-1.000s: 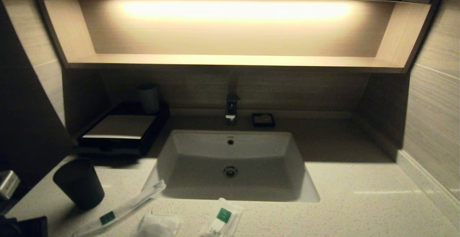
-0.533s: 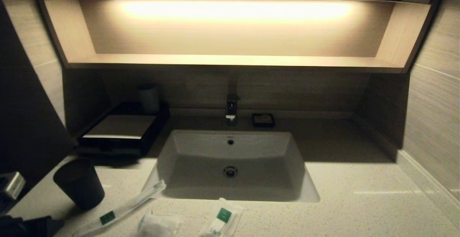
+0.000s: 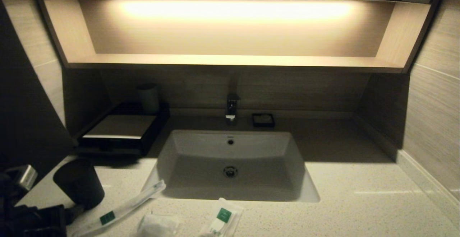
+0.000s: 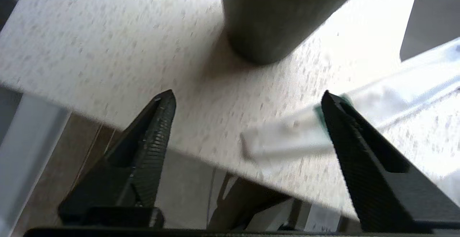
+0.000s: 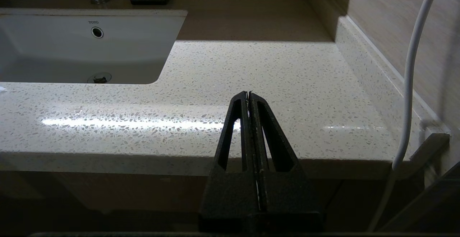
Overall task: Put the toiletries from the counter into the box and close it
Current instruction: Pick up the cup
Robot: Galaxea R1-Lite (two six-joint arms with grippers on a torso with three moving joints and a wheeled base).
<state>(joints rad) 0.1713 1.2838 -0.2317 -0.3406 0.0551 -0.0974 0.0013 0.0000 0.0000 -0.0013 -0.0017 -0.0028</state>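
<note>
The only text that can be read is the brand name "TOTO", printed in small dark letters on the inner back wall of the white sink basin [image 5: 72, 46], just above its round overflow hole [image 5: 97, 32]. The green square labels on the long thin packet [image 3: 118, 210] and the shorter packet [image 3: 222, 219] lying on the tabletop [image 3: 359, 201] carry marks too small to make out. No numbers or signs show anywhere else.

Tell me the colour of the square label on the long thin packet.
Green, on the long thin packet; clearest in the head view.
</note>
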